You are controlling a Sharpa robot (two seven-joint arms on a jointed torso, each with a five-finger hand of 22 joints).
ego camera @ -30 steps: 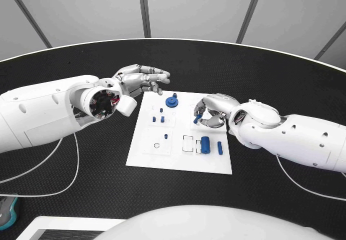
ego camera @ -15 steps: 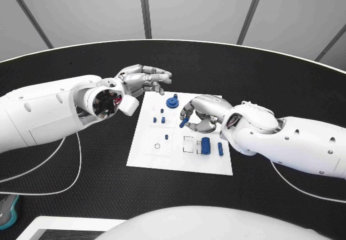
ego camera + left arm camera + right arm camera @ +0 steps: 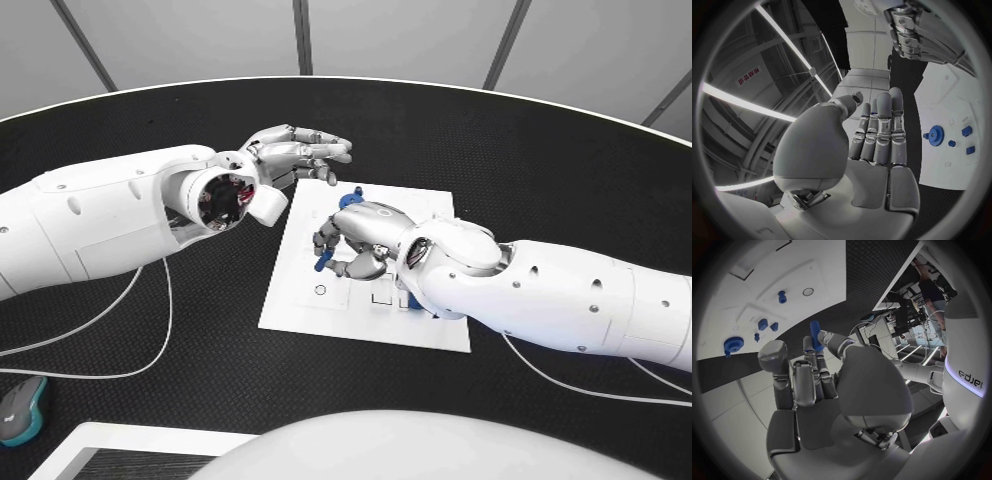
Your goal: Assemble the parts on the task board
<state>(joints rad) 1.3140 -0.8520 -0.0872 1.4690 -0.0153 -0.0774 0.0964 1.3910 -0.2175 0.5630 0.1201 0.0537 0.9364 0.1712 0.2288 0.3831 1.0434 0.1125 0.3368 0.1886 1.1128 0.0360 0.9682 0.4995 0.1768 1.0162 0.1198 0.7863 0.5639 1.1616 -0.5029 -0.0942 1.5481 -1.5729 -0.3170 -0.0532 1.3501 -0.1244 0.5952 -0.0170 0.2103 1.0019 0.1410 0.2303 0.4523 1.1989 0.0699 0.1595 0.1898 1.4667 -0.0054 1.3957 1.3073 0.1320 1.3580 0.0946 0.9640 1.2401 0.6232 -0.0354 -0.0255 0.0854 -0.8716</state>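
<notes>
Look at your right hand (image 3: 353, 238). A second ago it was over the right side of the board (image 3: 296, 300), with a small blue peg (image 3: 815, 334) in its fingers. Now it has moved across to the left half and sits high over the middle of the board. It pinches the peg between its fingertips; you can see the peg poking up past them in the right wrist view, and a bit of blue shows under the hand in the head view.

Your left hand (image 3: 296, 155) has hardly moved. It hovers just past the far left corner of the board. Its fingers are close together and a little bent, and it holds nothing.

The other parts lie where they were. The blue gear (image 3: 733, 345) sits near the far edge. Two small blocks (image 3: 762, 324) lie beside it. A short pin (image 3: 782, 296) stands near a round hole (image 3: 808, 291).

So the peg is now close to that side of the board. It looks like you are bringing it to a hole there. Next you must line it up straight and push it down gently.
</notes>
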